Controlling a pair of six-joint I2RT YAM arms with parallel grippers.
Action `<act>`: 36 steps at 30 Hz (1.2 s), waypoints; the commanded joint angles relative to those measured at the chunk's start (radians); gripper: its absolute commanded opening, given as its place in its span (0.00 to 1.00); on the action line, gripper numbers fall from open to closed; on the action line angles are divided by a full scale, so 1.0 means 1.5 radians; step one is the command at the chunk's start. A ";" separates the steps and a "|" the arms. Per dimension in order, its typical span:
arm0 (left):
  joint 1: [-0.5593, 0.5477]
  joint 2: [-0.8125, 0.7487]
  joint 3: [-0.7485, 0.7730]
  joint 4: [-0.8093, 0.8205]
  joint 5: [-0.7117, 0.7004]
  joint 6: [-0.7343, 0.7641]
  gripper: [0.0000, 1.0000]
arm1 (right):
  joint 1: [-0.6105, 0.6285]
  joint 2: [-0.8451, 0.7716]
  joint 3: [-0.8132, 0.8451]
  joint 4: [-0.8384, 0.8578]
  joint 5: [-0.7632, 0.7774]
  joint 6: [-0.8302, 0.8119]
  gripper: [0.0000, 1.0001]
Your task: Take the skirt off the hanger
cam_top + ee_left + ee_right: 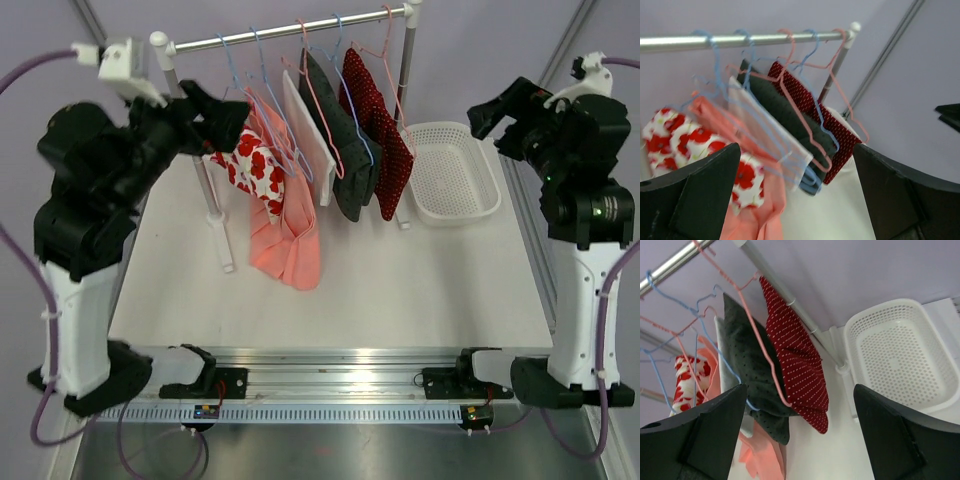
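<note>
Several garments hang on wire hangers from a metal rail (pixel 290 30): a white one with red flowers (pixel 255 170), a long salmon one (pixel 290 240), a white one (pixel 305 140), a dark grey dotted one (pixel 340 150) and a red dotted one (pixel 385 150). I cannot tell which one is the skirt. My left gripper (pixel 225 120) is open and empty, raised just left of the floral garment (pixel 680 140). My right gripper (pixel 490 110) is open and empty, raised right of the rail, facing the red dotted garment (pixel 795 365).
A white perforated basket (pixel 445 127) sits on the table at the back right, beside the rail's right post (pixel 405 120). The rail's left post (pixel 215 215) stands behind my left arm. An aluminium bar (pixel 340 375) runs along the near edge.
</note>
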 commanded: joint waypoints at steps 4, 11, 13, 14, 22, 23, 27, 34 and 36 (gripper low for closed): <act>-0.200 0.251 0.323 -0.069 -0.209 0.097 0.99 | 0.091 0.018 -0.009 -0.041 0.035 -0.052 0.96; -0.297 0.320 0.201 0.129 -0.193 0.111 0.99 | 0.093 -0.147 -0.345 0.033 0.016 -0.011 0.96; -0.326 0.386 0.243 0.142 -0.201 0.121 0.99 | 0.093 -0.197 -0.431 0.038 0.013 0.001 0.96; -0.334 0.404 0.261 0.149 -0.203 0.121 0.99 | 0.092 -0.212 -0.454 0.038 0.008 0.001 0.95; -0.343 0.448 0.166 0.322 -0.263 0.073 0.99 | 0.092 -0.321 -0.535 0.003 0.027 0.006 0.95; -0.343 0.469 0.169 0.328 -0.272 0.071 0.99 | 0.093 -0.327 -0.535 -0.004 0.020 0.008 0.95; -0.346 0.522 0.183 0.367 -0.284 0.064 0.99 | 0.093 -0.340 -0.535 -0.015 -0.010 0.017 0.94; -0.346 0.609 0.243 0.391 -0.315 0.061 0.99 | 0.091 -0.364 -0.551 -0.025 -0.029 0.024 0.94; -0.344 0.620 0.242 0.397 -0.335 0.058 0.99 | 0.092 -0.369 -0.554 -0.027 -0.035 0.025 0.94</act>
